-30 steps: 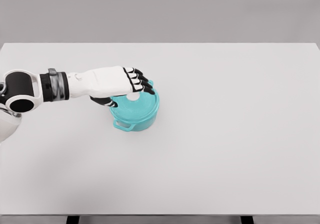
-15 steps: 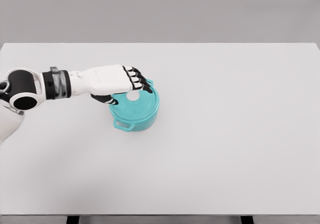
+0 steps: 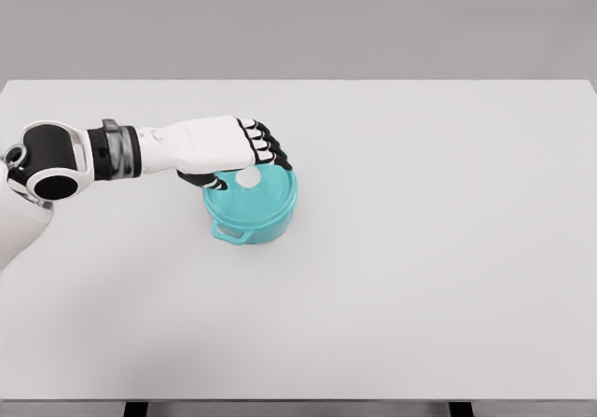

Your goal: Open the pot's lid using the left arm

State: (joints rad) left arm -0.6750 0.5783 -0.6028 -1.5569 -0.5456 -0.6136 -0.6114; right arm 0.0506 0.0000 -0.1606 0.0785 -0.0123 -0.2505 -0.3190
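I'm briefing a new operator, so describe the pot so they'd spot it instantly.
On the wide white table, look left of centre, under the left hand. The teal pot sits there with its lid on, a white knob on top; it is the table's only coloured thing.

1. A broad white table [image 3: 429,277] fills most of the head view, its top plain and matte.
2. The far edge of the table runs straight across the upper part of the picture.
3. Behind it stands a flat grey backdrop [image 3: 373,20], featureless from side to side.
4. At the bottom edge, two dark table supports [image 3: 136,409] peek out beneath the near rim.
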